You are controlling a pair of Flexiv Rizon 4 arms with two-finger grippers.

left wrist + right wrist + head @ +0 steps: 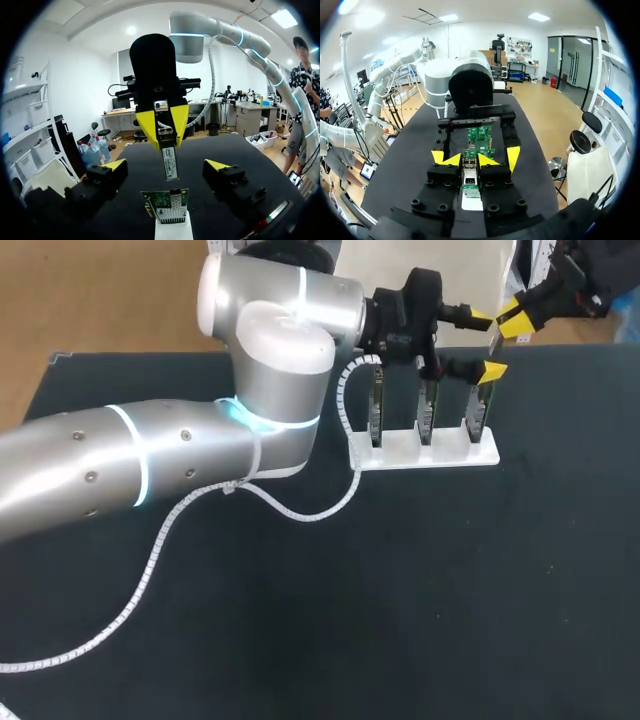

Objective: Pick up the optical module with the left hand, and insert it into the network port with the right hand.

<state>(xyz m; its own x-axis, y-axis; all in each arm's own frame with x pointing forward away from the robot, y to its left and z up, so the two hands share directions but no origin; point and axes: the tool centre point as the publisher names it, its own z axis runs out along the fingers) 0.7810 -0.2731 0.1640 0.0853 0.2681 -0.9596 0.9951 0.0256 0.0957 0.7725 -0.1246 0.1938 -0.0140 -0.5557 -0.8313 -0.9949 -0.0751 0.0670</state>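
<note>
In the left wrist view my left gripper [166, 167] is open, its yellow tips standing wide on either side of the optical module [170, 162]. The slim metal module hangs upright with my right gripper [163, 131] shut on its upper end. It is just above a green board with a network port [168, 205], which stands in a white stand [172, 231]. In the head view both grippers meet over the stand's [425, 452] rightmost board [476, 412]. In the right wrist view my right gripper [469, 161] grips the module [469, 179].
Three green boards stand upright in the white stand; the other two [375, 408] [427, 408] are left of the one under the module. My left arm [150, 455] crosses the table's left half, and its white spiral cable [160, 550] trails over the black mat.
</note>
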